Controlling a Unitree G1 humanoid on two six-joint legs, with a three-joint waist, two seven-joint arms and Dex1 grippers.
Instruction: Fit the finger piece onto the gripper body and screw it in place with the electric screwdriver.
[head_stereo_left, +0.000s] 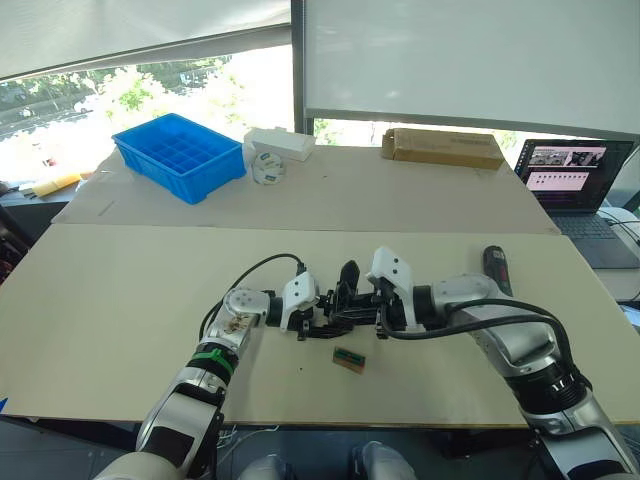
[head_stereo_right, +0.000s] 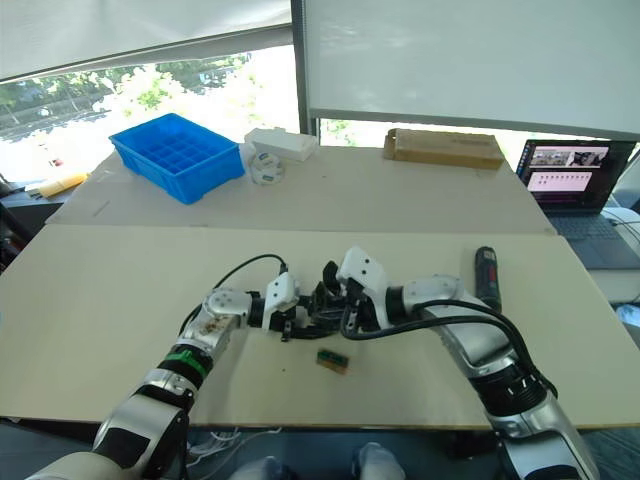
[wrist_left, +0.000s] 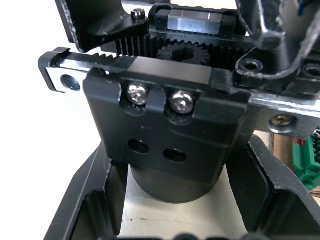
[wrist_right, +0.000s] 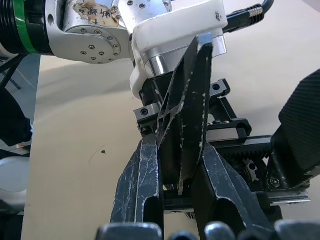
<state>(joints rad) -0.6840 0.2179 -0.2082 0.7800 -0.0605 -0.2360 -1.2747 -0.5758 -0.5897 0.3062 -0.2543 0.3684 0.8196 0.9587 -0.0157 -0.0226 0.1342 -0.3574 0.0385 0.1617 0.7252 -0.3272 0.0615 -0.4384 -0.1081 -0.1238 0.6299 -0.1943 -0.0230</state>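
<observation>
Table (head_stereo_left: 130, 300) is pale tan and carries the work near its front edge. Back left sits a blue compartment tray (head_stereo_left: 180, 155), with a white box (head_stereo_left: 280, 143) and a small tape roll (head_stereo_left: 268, 168) just beside it; a long cardboard box (head_stereo_left: 442, 147) lies at the back right, and an open laptop (head_stereo_left: 570, 175) stands off the right corner. Small green-and-tan block (head_stereo_left: 349, 359) lies on the table just in front of the two grippers, apart from them. Electric screwdriver (head_stereo_left: 497, 268), black with a reddish band, lies flat on the table behind the right forearm, untouched.

Gripper body (head_stereo_left: 340, 305) is held between the two arms at centre front: a black blocky assembly with a toothed rack and a small pinion gear on top, two bright screw heads over two empty holes on one face, and a round base below. Left gripper (head_stereo_left: 318, 322) is clenched around the round base, one finger on each side, as the left wrist view shows. Right gripper (wrist_right: 176, 170) grasps the finger piece (wrist_right: 187, 100), a scuffed black tapered blade pinched between its fingers (wrist_right: 140, 180), pointed end up, standing against the gripper body's rack.
</observation>
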